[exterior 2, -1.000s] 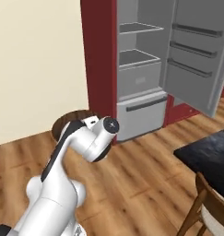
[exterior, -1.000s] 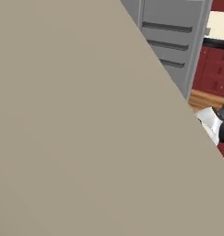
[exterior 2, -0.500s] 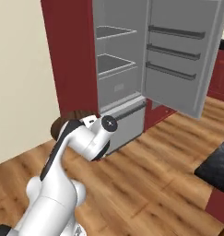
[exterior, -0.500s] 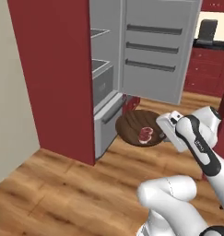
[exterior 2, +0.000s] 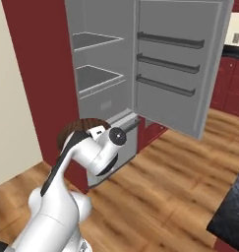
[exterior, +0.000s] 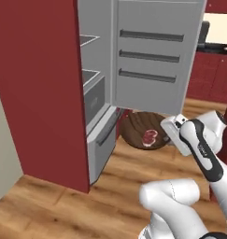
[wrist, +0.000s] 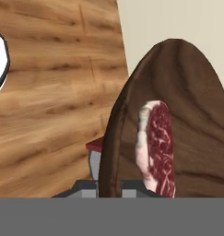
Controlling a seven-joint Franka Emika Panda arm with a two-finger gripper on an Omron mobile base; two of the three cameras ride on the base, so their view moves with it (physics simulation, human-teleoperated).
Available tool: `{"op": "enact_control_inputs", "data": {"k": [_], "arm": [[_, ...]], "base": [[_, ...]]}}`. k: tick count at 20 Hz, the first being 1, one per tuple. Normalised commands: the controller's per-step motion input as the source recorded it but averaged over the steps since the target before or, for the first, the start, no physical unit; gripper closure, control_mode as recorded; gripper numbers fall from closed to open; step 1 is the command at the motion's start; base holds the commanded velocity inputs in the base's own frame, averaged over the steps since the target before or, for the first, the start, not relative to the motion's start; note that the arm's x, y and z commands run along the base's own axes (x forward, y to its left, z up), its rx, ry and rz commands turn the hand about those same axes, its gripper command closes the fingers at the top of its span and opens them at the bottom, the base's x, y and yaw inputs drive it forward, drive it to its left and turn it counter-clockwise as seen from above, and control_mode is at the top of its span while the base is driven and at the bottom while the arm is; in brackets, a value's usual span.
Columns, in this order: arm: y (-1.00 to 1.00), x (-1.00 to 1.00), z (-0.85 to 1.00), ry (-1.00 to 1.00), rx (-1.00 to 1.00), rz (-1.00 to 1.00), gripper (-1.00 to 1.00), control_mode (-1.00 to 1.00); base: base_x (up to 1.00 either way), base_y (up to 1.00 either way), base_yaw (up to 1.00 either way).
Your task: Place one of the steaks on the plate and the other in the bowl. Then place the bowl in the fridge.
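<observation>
The dark brown wooden bowl (exterior: 142, 129) hangs tilted above the floor, just in front of the open fridge (exterior: 94, 84). One red, marbled steak (exterior: 150, 136) lies inside it. My gripper (exterior: 167, 136) is shut on the bowl's near rim. In the hand view the bowl (wrist: 187, 106) stands edge-on with the steak (wrist: 158, 145) against its inner face, and the rim sits pinched between my fingertips (wrist: 85, 187). From the right base view the bowl (exterior 2: 75, 130) peeks out behind my arm. The fridge (exterior 2: 99, 74) shows grey shelves. The plate is out of view.
The fridge door (exterior 2: 177, 64) swings out to the right with three racks. A grey lower drawer (exterior: 102, 135) sits beneath the shelves. Red cabinets (exterior: 213, 70) stand behind, a dark tabletop (exterior 2: 231, 216) lies at lower right, and a beige wall (exterior 2: 13, 123) is at left. Wooden floor (exterior 2: 165, 182) lies ahead.
The base has driven and turned, so both views swung from the beige wall toward the fridge, which now looms closer. The bowl with the steak stays in my grip.
</observation>
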Motion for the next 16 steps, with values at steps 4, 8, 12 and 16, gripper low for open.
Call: {"op": "enact_control_inputs", "data": {"k": [4,8,12,16], "arm": [[0.00,0.00,0.00,0.00,0.00,0.00,1.00,1.00],[0.00,0.00,0.00,0.00,0.00,0.00,1.00,1.00],[0.00,0.00,0.00,0.00,0.00,0.00,1.00,1.00],[0.00,0.00,0.00,0.00,0.00,0.00,1.00,1.00]], "base": [[0.87,0.06,0.01],[0.93,0.37,0.04],[0.89,-0.17,0.17],[0.83,-0.34,0.18]]}}
